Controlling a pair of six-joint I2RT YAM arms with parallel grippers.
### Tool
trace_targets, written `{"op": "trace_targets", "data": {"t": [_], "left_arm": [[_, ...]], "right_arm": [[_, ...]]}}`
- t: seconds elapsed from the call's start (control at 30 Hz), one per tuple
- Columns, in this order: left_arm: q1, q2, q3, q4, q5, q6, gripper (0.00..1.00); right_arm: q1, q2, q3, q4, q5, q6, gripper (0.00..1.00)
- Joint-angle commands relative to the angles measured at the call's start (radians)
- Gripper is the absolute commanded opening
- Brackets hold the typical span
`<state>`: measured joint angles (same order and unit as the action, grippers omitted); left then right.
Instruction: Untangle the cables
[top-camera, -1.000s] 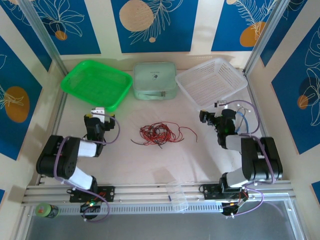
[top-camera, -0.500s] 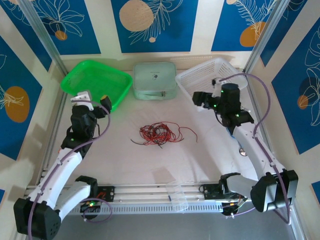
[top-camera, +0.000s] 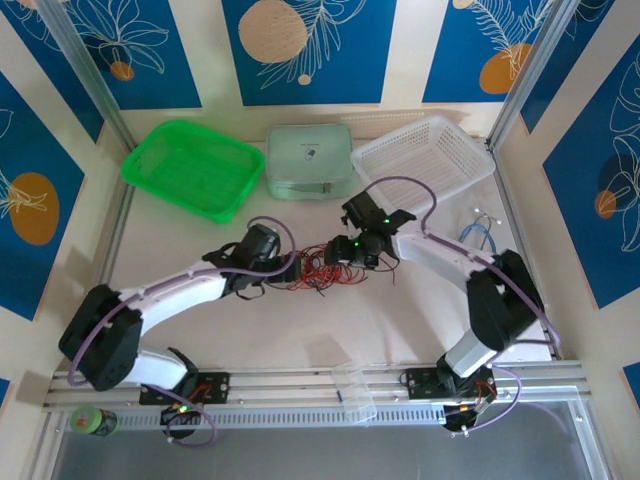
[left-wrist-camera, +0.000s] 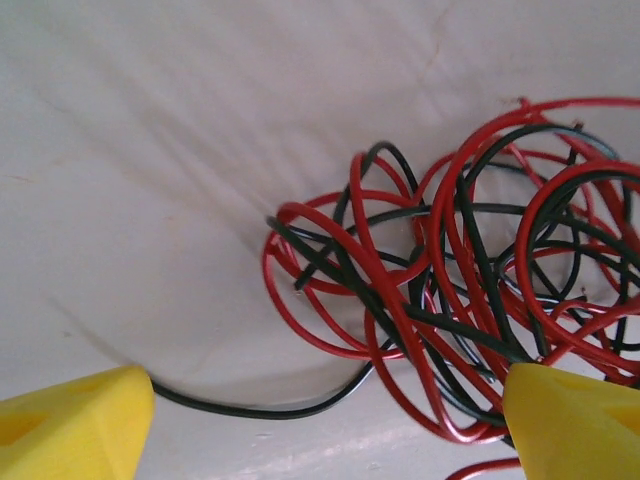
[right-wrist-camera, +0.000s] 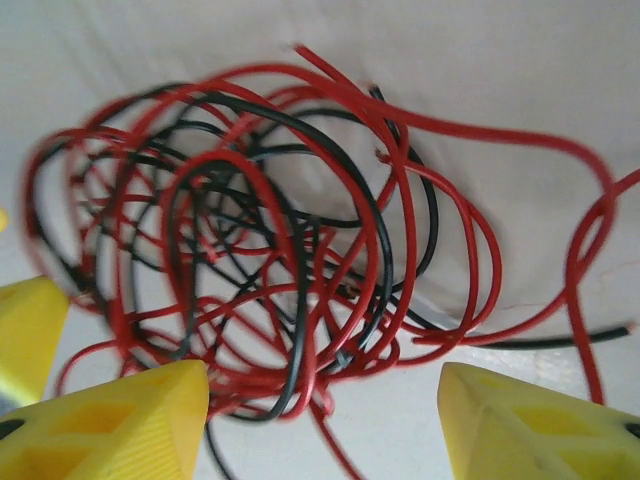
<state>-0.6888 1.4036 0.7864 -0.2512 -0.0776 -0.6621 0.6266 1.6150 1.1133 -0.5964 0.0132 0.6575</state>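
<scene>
2 black-and-white arms (top-camera: 170, 298), purple cables (top-camera: 400, 182)

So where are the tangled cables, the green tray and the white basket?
cables (top-camera: 322, 276): top view, middle of the red-and-black tangle.
green tray (top-camera: 190, 168): top view, its bare floor.
basket (top-camera: 425, 163): top view, its bare floor.

You're seeing a green tray (top-camera: 185, 165), a mint case (top-camera: 308, 160) and a white basket (top-camera: 422, 160) sitting along the far edge, and a blue cable loop (top-camera: 478, 232) is lying by the right wall.
</scene>
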Motion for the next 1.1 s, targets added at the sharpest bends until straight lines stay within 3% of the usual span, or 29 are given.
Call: {"op": "trace_targets", "data": {"t": [0.0,0.17,0.4,0.53,0.77,0.87,1.0,1.07], "left_arm": [[-0.019,0.048,0.050,0.054,0.009,-0.056,0.88],[-0.024,0.120,0.028,0.134,0.021,-0.097,0.77],[-0.025,0.137,-0.002,0.176,-0.017,-0.110,0.29],[-0.025,0.120,-0.001,0.159,-0.047,-0.104,0.11],[-0.031,0.068,-0.076,0.202,-0.107,-0.133,0.04],[-0.038,0.058,-0.117,0.223,-0.133,-0.149,0.04],[-0.053,0.058,-0.164,0.235,-0.163,-0.176,0.06],[-0.062,0.056,-0.185,0.236,-0.170,-0.192,0.13]], "right_arm": [[0.029,0.045,0.034,0.003,0.015,0.076,0.62],[0.038,0.089,0.012,0.024,0.047,0.104,0.50],[0.036,0.031,-0.025,-0.002,0.118,0.129,0.12],[0.036,-0.028,-0.058,-0.031,0.151,0.157,0.02],[0.059,-0.159,-0.217,-0.003,0.142,0.290,0.02],[0.080,-0.195,-0.277,0.012,0.133,0.329,0.07],[0.098,-0.193,-0.304,-0.004,0.123,0.336,0.13],[0.107,-0.198,-0.304,-0.014,0.116,0.331,0.18]]}}
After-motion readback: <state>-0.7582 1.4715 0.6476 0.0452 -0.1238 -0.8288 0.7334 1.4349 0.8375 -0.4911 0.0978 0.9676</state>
